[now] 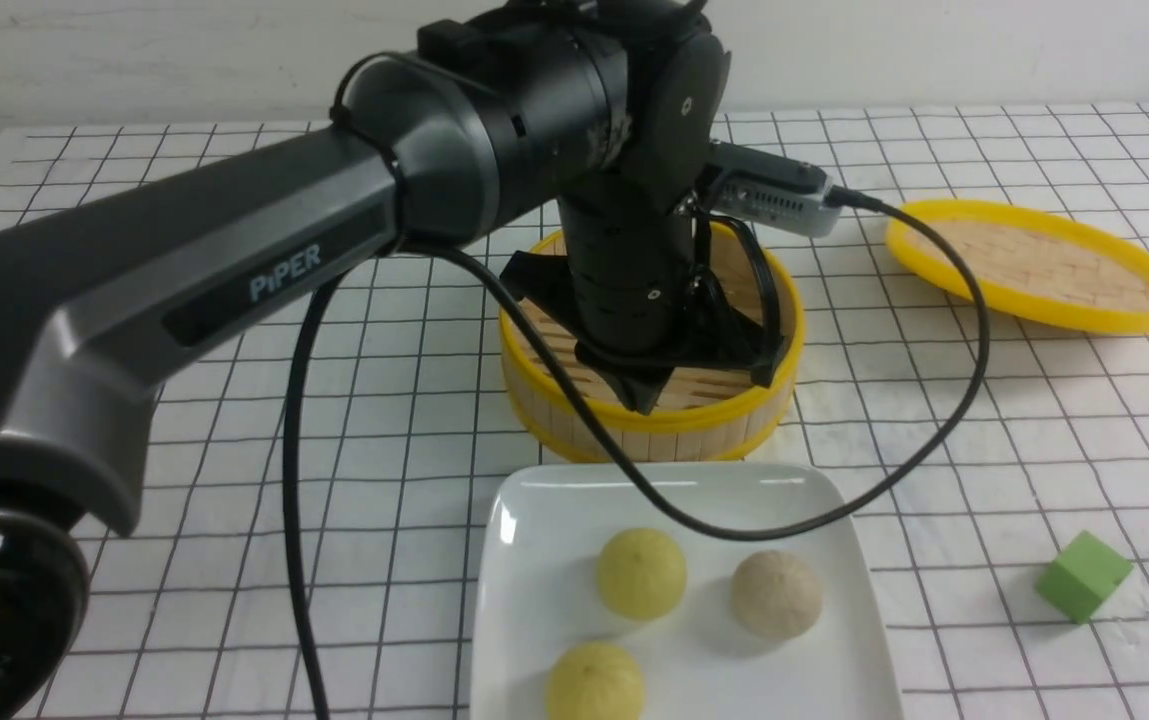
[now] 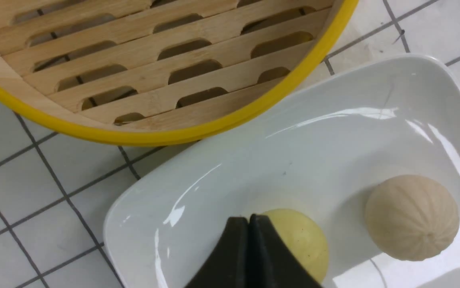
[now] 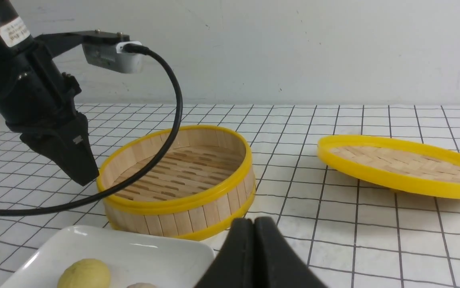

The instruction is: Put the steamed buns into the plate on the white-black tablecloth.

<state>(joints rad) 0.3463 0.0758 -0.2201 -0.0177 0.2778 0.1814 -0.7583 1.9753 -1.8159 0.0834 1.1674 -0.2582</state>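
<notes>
**Three buns on the plate, both pairs of fingers closed on nothing**

Three small, matte, dome-shaped steamed buns lie in the one large, glossy white square plate [image 1: 524, 600] with rounded corners. The plate sits at the near middle of the white tablecloth with a thin black grid [image 1: 984, 420], which covers the worktop. Two buns are pale yellow, one farther [image 1: 641, 573] and one nearer [image 1: 595, 682]. The third is beige-grey [image 1: 776, 594], faintly ribbed, and lies to their right. No bun touches another.

Just beyond the plate stands one round bamboo steamer [image 1: 734, 425] with a yellow rim and a slatted floor. One round woven-bamboo lid [image 1: 1034, 265], also yellow-rimmed, lies at the far right. One green cube [image 1: 1084, 577] sits near right.

The left fingers [image 1: 642, 395] hang over the steamer's near rim, pressed flat together and holding nothing. The right fingers [image 3: 242, 248] show only in their own wrist view, likewise pressed together with nothing between them.
</notes>
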